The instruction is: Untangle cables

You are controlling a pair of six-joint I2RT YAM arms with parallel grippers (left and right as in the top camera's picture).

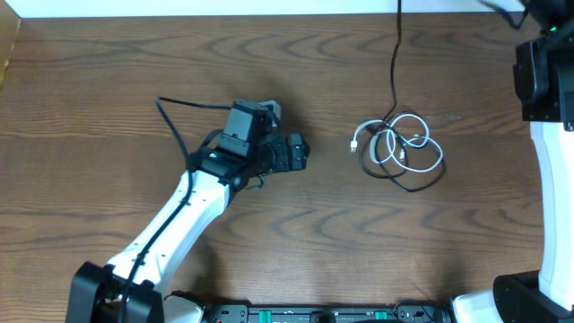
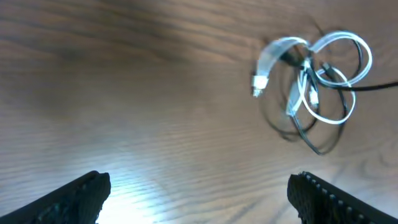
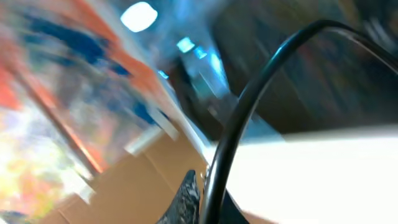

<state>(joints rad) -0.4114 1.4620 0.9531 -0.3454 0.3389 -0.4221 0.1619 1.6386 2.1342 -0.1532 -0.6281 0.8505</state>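
- Thin white cable point(image 2: 266, 62) and thin black cable point(image 1: 413, 188) lying looped together in one bundle on brown wood-grain table point(image 1: 108, 81), right of centre.
- Nothing separated yet; by these views, whole untangling remaining.
- Left gripper point(image 1: 303, 152) hovering well apart from bundle, pointing toward it, fingers spread wide, carrying nothing.
- Right gripper point(image 3: 189, 202) barely showing in blurred wrist view, aiming off table; closed, holding black cord up.
- Judging: task sitting at left gripper's approach step. Reaching bundle, pinching white cord and drawing loops apart all remaining.
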